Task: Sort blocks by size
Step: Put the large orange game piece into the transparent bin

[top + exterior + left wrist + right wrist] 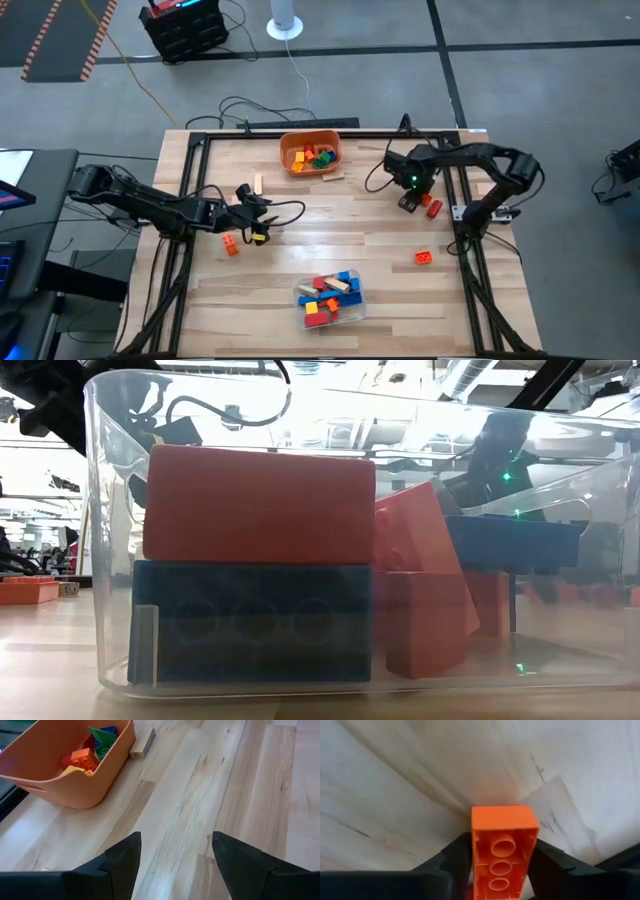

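My right gripper (416, 199) is at the table's far right, shut on a long orange block (504, 849), which shows reddish in the high view (431, 208). My left gripper (262, 208) is open and empty over the table's left middle, pointing toward the orange bowl (60, 765). Loose blocks lie flat on the table: two orange ones (231, 245), a yellow one (260, 238), a red one (423, 257) and two tan ones (258, 184) (331, 178). The bowl (311, 152) holds several small blocks. The clear tub (330, 297) holds several long ones. My right gripper pinches the orange block's two long sides (476, 855) between its two fingers (456, 865). The fingers lie along the block, and its free end (503, 811) sticks out past the fingertips toward the table. Its hollow underside faces the wrist camera. Whether the free end touches the table I cannot tell.
The tub (330, 540) stands near the table's front edge and fills the low view. The bowl stands at the far middle. Black frame rails (465, 235) run along the table's left and right sides. Bare wood lies between the two grippers.
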### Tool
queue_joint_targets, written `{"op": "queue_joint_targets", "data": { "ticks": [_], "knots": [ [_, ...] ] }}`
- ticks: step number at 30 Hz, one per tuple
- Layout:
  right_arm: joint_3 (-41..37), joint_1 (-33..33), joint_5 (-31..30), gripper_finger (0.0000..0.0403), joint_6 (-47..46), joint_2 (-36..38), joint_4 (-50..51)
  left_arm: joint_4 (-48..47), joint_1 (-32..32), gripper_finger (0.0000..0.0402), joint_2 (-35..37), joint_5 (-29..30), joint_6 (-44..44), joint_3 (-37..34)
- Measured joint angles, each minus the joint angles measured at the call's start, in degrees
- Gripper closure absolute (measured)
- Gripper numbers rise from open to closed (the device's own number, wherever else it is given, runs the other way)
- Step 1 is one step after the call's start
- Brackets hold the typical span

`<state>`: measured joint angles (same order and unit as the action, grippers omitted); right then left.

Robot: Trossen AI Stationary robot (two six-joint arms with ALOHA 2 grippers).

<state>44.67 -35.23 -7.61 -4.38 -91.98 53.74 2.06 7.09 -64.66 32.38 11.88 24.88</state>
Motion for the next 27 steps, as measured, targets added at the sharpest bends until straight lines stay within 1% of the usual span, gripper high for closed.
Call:
{"op": "queue_joint_targets", "data": {
  "ticks": [2, 4, 7, 10, 13, 14, 15, 17, 19, 21, 23, 27],
  "knots": [
    [0.92, 1.9, -0.09, 0.0244, 0.08, 0.18, 0.35, -0.01, 0.0, 0.0164, 0.0, 0.0, -0.01, 0.0],
    [2.3, 4.24, 2.19, 0.0244, -0.08, 1.15, -0.39, 0.0, 0.0, 0.0164, 0.01, 0.0, -0.02, 0.0],
    [5.07, 8.62, 9.95, 0.0244, -1.53, 3.33, -0.79, -0.02, 0.0, 0.0164, 0.0, 0.87, -0.58, 0.0],
    [7.63, 14.96, 16.65, 0.0244, -3.56, 5.94, -2.81, -0.02, 0.0, 0.0164, 0.0, 1.21, -0.59, 0.0],
    [9.6, 22.76, 27.84, 0.0244, -4.36, 8.39, -10.83, -0.02, 0.0, 0.0164, 0.0, 1.33, -0.57, 0.0],
    [9.83, 25.62, 30.46, 0.0244, -5.49, 8.87, -14.27, -0.02, 0.0, 0.0164, 0.01, 1.36, -0.57, 0.0],
    [9.92, 28.55, 31.55, 0.0244, -7.08, 9.17, -18.06, -0.02, 0.0, 0.0164, 0.0, 1.36, -0.55, 0.0],
    [10.39, 34.43, 31.67, 0.0244, -10.01, 9.17, -27.21, -0.02, 0.0, 0.0164, 0.0, 1.36, -0.31, 0.0],
    [11.98, 39.94, 31.69, 0.0244, -10.52, 7.97, -32.64, -0.02, -0.01, 0.0164, 0.0, 1.36, -0.12, 0.0],
    [14.56, 44.64, 31.36, 0.0244, -10.39, 6.17, -33.32, -0.02, 0.0, 0.0164, 0.0, 1.36, -0.05, 0.0],
    [17.26, 48.49, 29.72, 0.024, -10.57, 4.17, -32.77, 0.0, 0.0, 0.0164, 0.0, 1.38, 0.19, 0.0],
    [21.64, 52.61, 28.49, 0.0218, -12.42, -0.01, -33.22, 0.39, 0.0, 0.0164, 0.0, 1.37, 0.27, 0.0]
  ]
}}
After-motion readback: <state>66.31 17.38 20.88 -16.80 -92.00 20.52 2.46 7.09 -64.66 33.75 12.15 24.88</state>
